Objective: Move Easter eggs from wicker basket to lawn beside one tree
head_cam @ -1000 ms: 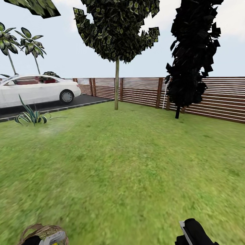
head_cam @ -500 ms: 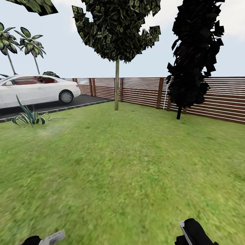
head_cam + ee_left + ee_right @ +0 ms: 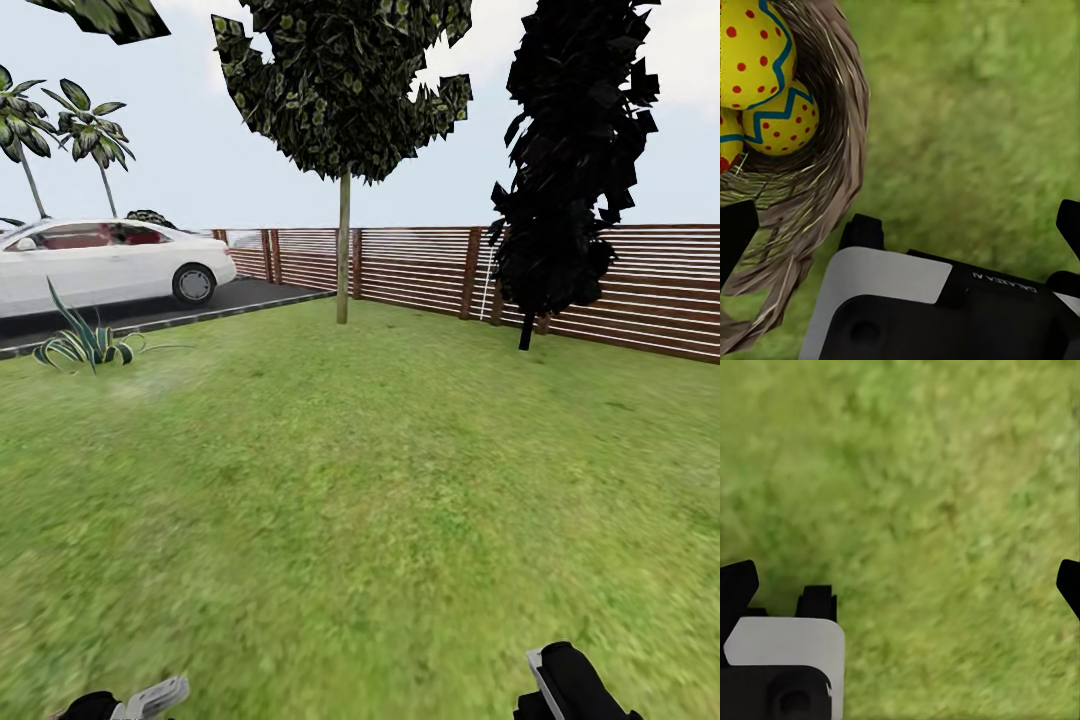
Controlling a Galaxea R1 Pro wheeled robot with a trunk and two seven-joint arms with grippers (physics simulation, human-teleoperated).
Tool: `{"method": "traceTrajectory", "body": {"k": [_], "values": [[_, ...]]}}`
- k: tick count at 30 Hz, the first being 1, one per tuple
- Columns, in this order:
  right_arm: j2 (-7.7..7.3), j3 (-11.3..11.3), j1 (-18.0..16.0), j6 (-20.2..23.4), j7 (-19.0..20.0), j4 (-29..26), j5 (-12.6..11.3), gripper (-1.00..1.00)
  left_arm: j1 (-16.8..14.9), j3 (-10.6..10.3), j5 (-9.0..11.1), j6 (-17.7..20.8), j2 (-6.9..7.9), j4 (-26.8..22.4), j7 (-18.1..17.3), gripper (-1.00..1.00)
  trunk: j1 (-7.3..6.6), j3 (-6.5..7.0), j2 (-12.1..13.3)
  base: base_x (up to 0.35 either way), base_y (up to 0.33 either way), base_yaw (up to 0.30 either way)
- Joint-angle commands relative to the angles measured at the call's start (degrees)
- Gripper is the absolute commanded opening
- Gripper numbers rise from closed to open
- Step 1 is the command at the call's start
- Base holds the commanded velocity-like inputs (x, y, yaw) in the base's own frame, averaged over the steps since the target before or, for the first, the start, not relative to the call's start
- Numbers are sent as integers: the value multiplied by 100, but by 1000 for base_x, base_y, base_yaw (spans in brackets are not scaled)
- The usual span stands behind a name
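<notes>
Beside the left gripper (image 3: 900,225), fingers spread and empty like the right gripper's (image 3: 900,581), the basket (image 3: 817,202) holds the eggs (image 3: 780,120); a first pick is judged next, calling for a reach toward 10 o'clock.

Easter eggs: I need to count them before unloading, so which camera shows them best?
The left wrist view: three Easter eggs lie inside the wicker basket, two cut off by the picture's edge. The head view and right wrist view show lawn.
</notes>
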Motion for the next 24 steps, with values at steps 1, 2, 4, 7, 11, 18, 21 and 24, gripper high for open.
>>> {"method": "traceTrajectory", "body": {"k": [1, 2, 4, 7, 11, 18, 21, 24], "values": [[-5, 9, -3, 27, 31, -6, 46, 100, -3, 12, 4, 26, 2, -12, -17, 100, 22, -25, -45, 0, 0, 0], [-5, 0, -3, 27, 31, -6, 45, 100, -3, 13, 4, 26, 0, -14, -15, 100, 44, -43, -85, 0, 0, 0], [-5, -19, -3, 27, 32, -6, 44, 100, -3, 9, 4, 25, -6, -16, -8, 100, 88, -79, -165, 0, 0, 0], [-5, -25, -3, 27, 32, -12, 43, 100, -3, 6, 4, 25, -9, 2, -2, 100, 154, -133, -286, 0, 0, 0], [-5, -24, -3, 25, 32, -18, 43, 100, -2, 8, 4, 25, -11, 14, -2, 100, 242, -204, -446, 0, 0, 0], [-39, -32, -3, 18, 49, -40, 34, 100, -3, 5, 4, 25, -17, 24, -11, 100, 396, -330, -727, 0, 0, 0], [-45, -34, -3, 12, 49, -41, 34, 100, -3, 1, 4, 25, -19, 25, -11, 100, 462, -384, -847, 0, 0, 0], [-48, -33, -3, 12, 43, -41, 34, 100, -3, -9, 4, 25, -19, 25, -11, 100, 528, -438, -968, 0, 0, 0]]}}
